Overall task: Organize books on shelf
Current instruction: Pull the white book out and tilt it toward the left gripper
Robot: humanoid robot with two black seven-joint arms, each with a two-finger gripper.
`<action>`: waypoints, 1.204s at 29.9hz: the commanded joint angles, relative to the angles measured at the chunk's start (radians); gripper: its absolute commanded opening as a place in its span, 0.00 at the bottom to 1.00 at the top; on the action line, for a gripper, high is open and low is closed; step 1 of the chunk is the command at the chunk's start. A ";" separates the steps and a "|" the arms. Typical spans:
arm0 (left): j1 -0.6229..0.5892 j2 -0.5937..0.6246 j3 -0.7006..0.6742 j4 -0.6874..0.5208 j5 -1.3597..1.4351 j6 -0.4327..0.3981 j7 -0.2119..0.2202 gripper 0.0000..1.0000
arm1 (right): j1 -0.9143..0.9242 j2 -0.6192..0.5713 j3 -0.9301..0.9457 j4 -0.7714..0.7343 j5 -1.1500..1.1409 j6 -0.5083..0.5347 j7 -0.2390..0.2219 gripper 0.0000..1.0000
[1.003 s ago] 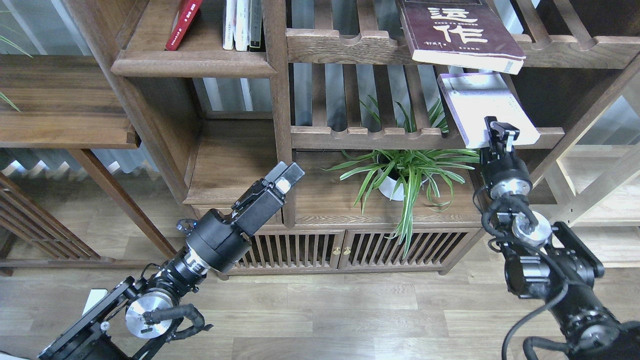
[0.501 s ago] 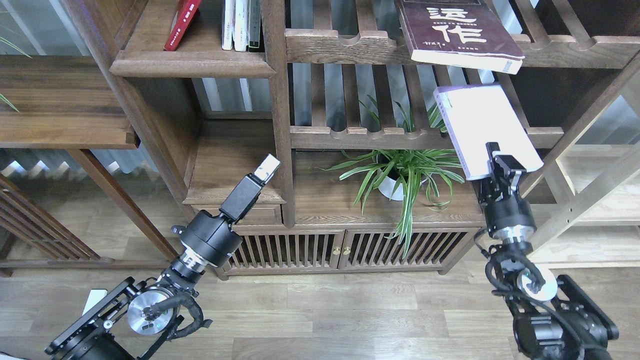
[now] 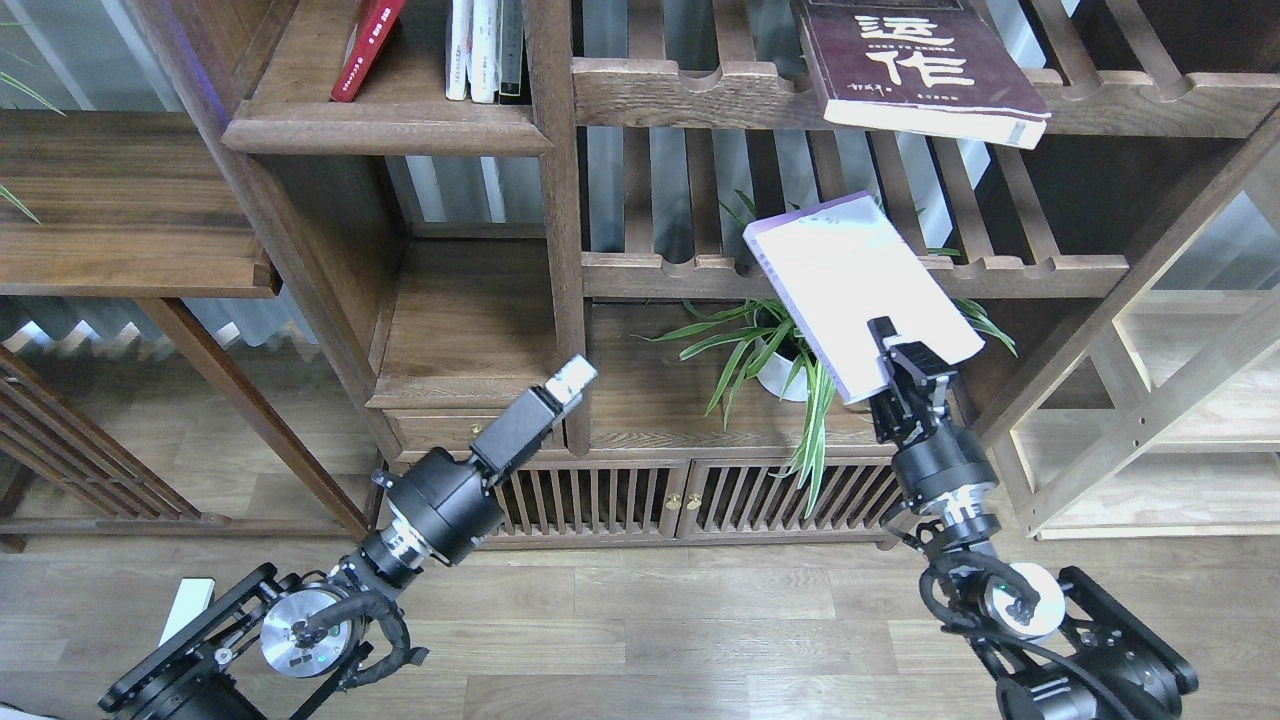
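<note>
My right gripper is shut on the near edge of the pale white-lavender book and holds it tilted in the air in front of the slatted rack and the plant. The maroon book with white characters lies on the upper slatted rack and overhangs its front rail. The red book leans on the solid dark-brown shelf at the upper left. My left gripper points up near the bookcase post, holding nothing; its fingers cannot be told apart.
Thin white-spined volumes stand at the right end of the shelf by the post. A potted spider plant sits under the held book. A cabinet with slatted doors stands below. Two slatted racks are on the right.
My right gripper has pulled the pale book off the lower slatted rack and carried it to the left. My left gripper dropped back and shifted slightly, still holding nothing.
</note>
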 commanded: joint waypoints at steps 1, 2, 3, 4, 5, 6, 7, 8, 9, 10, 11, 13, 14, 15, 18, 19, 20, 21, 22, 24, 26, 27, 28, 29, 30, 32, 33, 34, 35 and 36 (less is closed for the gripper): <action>0.005 0.003 -0.012 0.000 -0.029 0.000 0.017 0.98 | 0.003 0.005 -0.037 0.020 -0.006 0.000 0.001 0.05; 0.005 0.003 -0.017 0.001 -0.039 0.000 0.017 0.98 | 0.005 0.005 -0.050 0.025 -0.011 0.000 0.001 0.05; 0.005 0.003 -0.021 0.001 -0.045 0.000 0.017 0.98 | 0.006 0.007 -0.060 0.030 -0.014 0.000 0.001 0.05; 0.005 0.003 -0.027 0.001 -0.051 0.000 0.017 0.98 | 0.008 0.010 -0.066 0.034 -0.016 0.000 0.001 0.05; 0.005 0.003 -0.034 0.003 -0.052 0.000 0.017 0.98 | 0.008 0.020 -0.073 0.043 -0.016 0.000 0.001 0.05; 0.005 0.003 -0.040 0.004 -0.054 0.000 0.017 0.98 | 0.008 0.030 -0.080 0.049 -0.016 0.000 0.001 0.05; 0.005 0.003 -0.043 0.006 -0.054 0.000 0.017 0.98 | 0.008 0.037 -0.086 0.056 -0.016 0.000 0.000 0.05; 0.005 0.003 -0.046 0.010 -0.054 0.000 0.017 0.98 | 0.009 0.045 -0.096 0.062 -0.017 0.000 0.001 0.05; 0.005 0.003 -0.049 0.013 -0.054 0.000 0.017 0.98 | 0.011 0.050 -0.104 0.066 -0.017 0.000 0.001 0.05; 0.005 0.003 -0.052 0.015 -0.054 0.000 0.016 0.98 | 0.012 0.054 -0.119 0.071 -0.019 0.000 0.001 0.05; 0.005 0.003 -0.052 0.019 -0.054 0.000 0.016 0.98 | 0.015 0.057 -0.127 0.074 -0.020 0.000 0.000 0.05; 0.007 0.003 -0.054 0.027 -0.054 0.000 0.013 0.98 | 0.023 0.059 -0.143 0.085 -0.028 0.000 0.001 0.05; 0.007 0.003 -0.054 0.029 -0.054 0.000 0.011 0.98 | 0.025 0.060 -0.149 0.089 -0.031 0.000 0.001 0.05; 0.008 0.003 -0.054 0.030 -0.054 0.000 0.013 0.98 | 0.025 0.060 -0.159 0.097 -0.034 0.000 0.001 0.05; 0.011 0.003 -0.054 0.033 -0.054 0.000 0.013 0.98 | 0.025 0.057 -0.193 0.115 -0.039 0.000 0.000 0.05; 0.011 0.003 -0.054 0.035 -0.054 0.000 0.011 0.98 | 0.025 0.056 -0.202 0.120 -0.039 0.000 0.000 0.05; 0.011 0.003 -0.054 0.035 -0.056 0.000 0.011 0.98 | 0.025 0.057 -0.212 0.125 -0.040 0.000 0.001 0.05; 0.013 0.003 -0.055 0.035 -0.056 0.000 0.010 0.98 | 0.025 0.057 -0.218 0.126 -0.040 0.000 0.000 0.05; 0.016 0.003 -0.054 0.033 -0.056 0.000 0.010 0.98 | 0.025 0.059 -0.227 0.129 -0.040 0.000 0.001 0.05; 0.025 0.003 -0.054 0.033 -0.056 0.000 0.010 0.98 | 0.025 0.060 -0.248 0.135 -0.043 0.000 0.001 0.05; 0.025 0.003 -0.057 0.033 -0.056 0.000 0.010 0.98 | 0.026 0.065 -0.265 0.137 -0.054 0.000 0.001 0.05; 0.027 0.003 -0.057 0.033 -0.056 0.000 0.010 0.98 | 0.026 0.073 -0.268 0.137 -0.060 0.000 0.001 0.05; 0.027 0.003 -0.058 0.033 -0.056 0.000 0.010 0.98 | 0.026 0.085 -0.270 0.137 -0.066 0.000 0.001 0.05; 0.027 0.003 -0.057 0.033 -0.056 0.000 0.010 0.98 | 0.025 0.094 -0.271 0.138 -0.071 0.000 0.001 0.05; 0.025 0.003 -0.057 0.032 -0.056 0.000 0.010 0.98 | 0.025 0.100 -0.273 0.140 -0.075 0.000 0.001 0.05; 0.027 -0.001 -0.057 0.032 -0.054 0.000 0.008 0.98 | 0.026 0.117 -0.284 0.146 -0.092 0.000 0.000 0.05; 0.027 -0.005 -0.057 0.032 -0.054 0.000 0.005 0.98 | 0.026 0.128 -0.296 0.151 -0.102 0.000 0.001 0.05; 0.027 -0.005 -0.057 0.032 -0.054 0.000 0.002 0.98 | 0.028 0.137 -0.302 0.154 -0.108 0.000 0.000 0.05; 0.027 -0.005 -0.057 0.032 -0.054 0.000 -0.003 0.98 | 0.031 0.146 -0.307 0.155 -0.114 0.000 0.000 0.05; 0.027 -0.005 -0.057 0.033 -0.052 0.000 -0.012 0.98 | 0.037 0.160 -0.310 0.155 -0.121 0.000 0.001 0.05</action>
